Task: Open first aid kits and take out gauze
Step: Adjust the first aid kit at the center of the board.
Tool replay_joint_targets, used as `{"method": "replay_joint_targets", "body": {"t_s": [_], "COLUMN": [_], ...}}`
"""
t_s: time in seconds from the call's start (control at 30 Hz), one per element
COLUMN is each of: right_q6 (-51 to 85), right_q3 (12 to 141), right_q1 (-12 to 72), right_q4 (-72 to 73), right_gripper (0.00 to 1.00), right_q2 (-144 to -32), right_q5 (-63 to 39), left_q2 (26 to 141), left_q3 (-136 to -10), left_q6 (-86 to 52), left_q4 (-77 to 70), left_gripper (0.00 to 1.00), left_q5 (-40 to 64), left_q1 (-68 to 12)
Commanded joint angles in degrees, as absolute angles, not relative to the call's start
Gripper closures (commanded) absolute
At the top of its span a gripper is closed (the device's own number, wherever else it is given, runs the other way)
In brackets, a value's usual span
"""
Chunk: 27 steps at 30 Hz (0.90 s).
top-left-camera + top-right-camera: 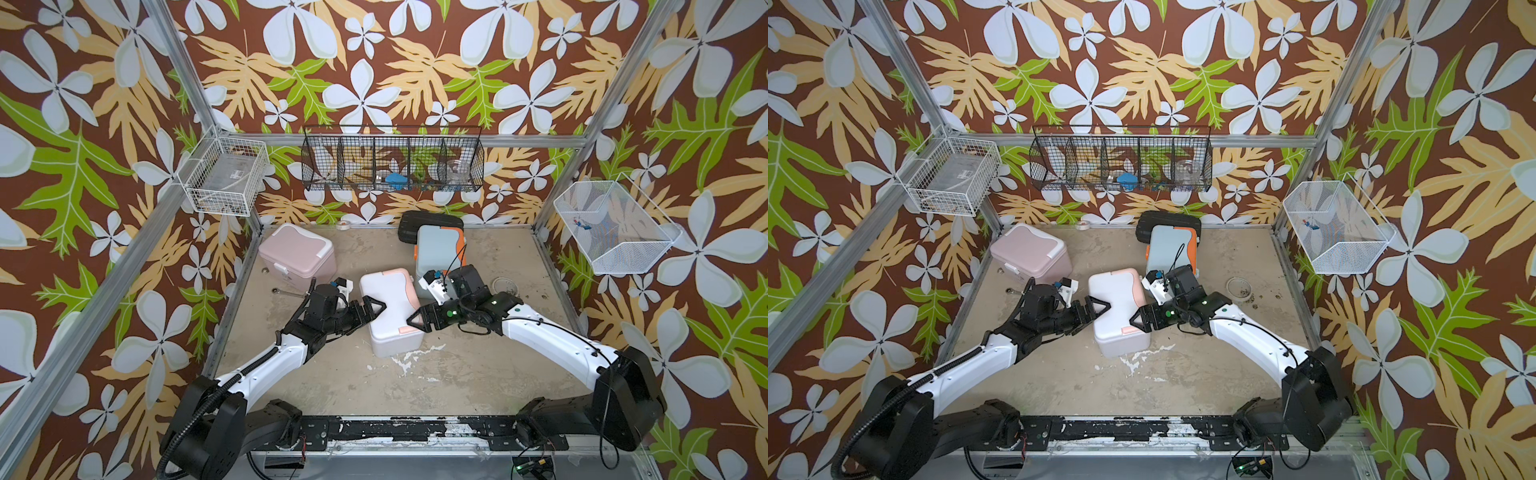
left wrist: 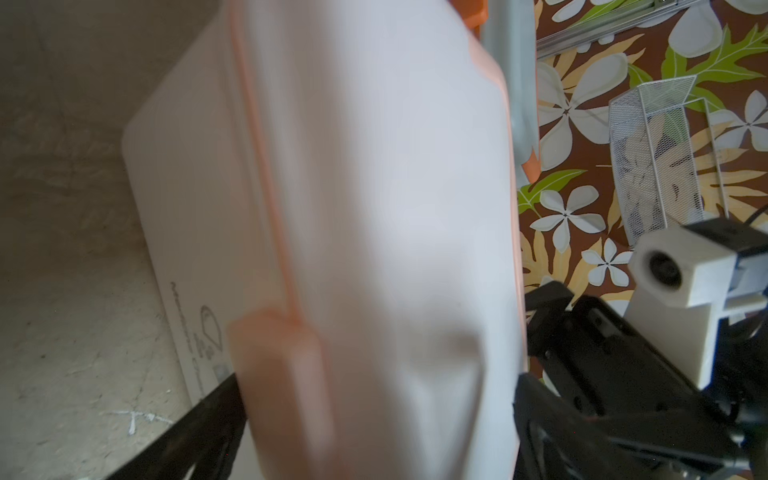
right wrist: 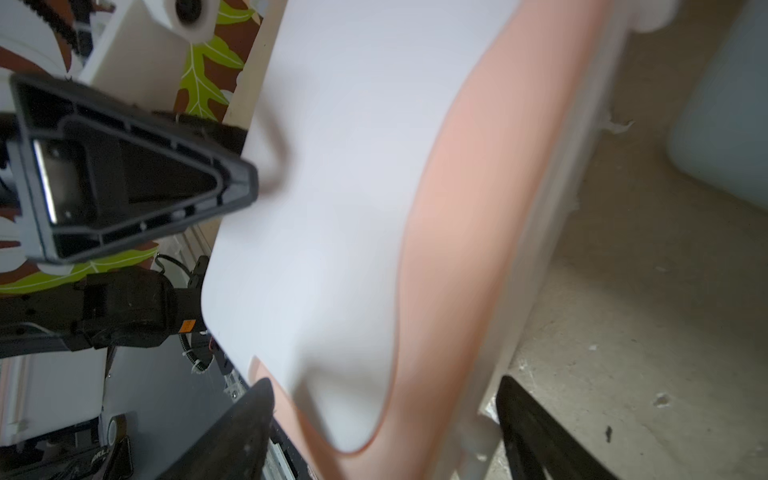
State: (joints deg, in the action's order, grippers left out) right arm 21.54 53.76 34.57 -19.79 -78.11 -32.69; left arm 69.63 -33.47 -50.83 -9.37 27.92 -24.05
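Note:
The white first aid kit with peach trim [image 1: 392,332] [image 1: 1121,338] stands lid shut in the middle of the table. My left gripper [image 1: 376,309] [image 2: 378,380] straddles its left end with the jaws wide open, one finger [image 3: 145,183] over the lid. From the other end, my right gripper [image 1: 415,320] [image 3: 382,384] has its jaws either side of the peach-trimmed edge. Both fingers lie close to the kit, and I cannot tell whether they press on it. The pink kit [image 1: 297,253] and the blue kit [image 1: 438,253] stand shut behind. The gauze is hidden.
A flat black case [image 1: 428,222] lies behind the blue kit at the back wall. A tape roll [image 1: 344,225] and a round lid [image 1: 507,286] lie on the table. Wire baskets [image 1: 392,160] hang on the back and side walls.

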Motion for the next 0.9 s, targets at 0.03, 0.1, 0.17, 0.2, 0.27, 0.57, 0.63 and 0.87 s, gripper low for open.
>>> {"method": "replay_joint_targets", "body": {"t_s": [0.03, 0.1, 0.17, 0.2, 0.27, 0.57, 0.63, 0.87], "right_q6": [25.14, 26.79, 27.11, 27.12, 27.12, 27.61, 27.13, 25.15], "right_q3": [50.65, 48.70, 48.00, 47.82, 47.90, 46.65, 47.05, 48.84], "right_q1": [37.93, 38.10, 38.08, 38.06, 37.73, 31.02, 30.42, 29.95], "right_q4": [-17.42, -17.88, -19.97, -21.41, -23.82, -23.26, -22.94, -23.38], "right_gripper": [0.17, 0.17, 0.16, 0.15, 0.12, 0.06, 0.06, 0.07], "right_q2": [-73.54, -69.97, -67.35, -66.39, -65.25, -63.80, -64.19, -66.79], "right_q5": [-34.97, -32.75, -28.77, -26.53, -22.60, -21.70, -22.47, -22.64], "left_q2": [70.36, 69.43, 68.12, 67.34, 65.69, 60.96, 61.54, 59.25], "left_q3": [-32.96, -31.90, -30.35, -29.31, -27.43, -21.37, -21.64, -21.34], "left_q6": [-52.90, -53.73, -55.05, -55.86, -57.25, -65.21, -65.24, -61.00], "left_q4": [-16.97, -17.31, -18.20, -18.82, -19.33, -26.08, -26.38, -22.60], "left_gripper": [0.02, 0.02, 0.02, 0.02, 0.02, 0.02, 0.03, 0.00], "left_q5": [34.18, 34.71, 35.13, 35.40, 35.21, 32.80, 32.95, 31.36], "left_q1": [-24.29, -25.15, -26.29, -26.80, -27.75, -36.05, -37.47, -33.14]}}
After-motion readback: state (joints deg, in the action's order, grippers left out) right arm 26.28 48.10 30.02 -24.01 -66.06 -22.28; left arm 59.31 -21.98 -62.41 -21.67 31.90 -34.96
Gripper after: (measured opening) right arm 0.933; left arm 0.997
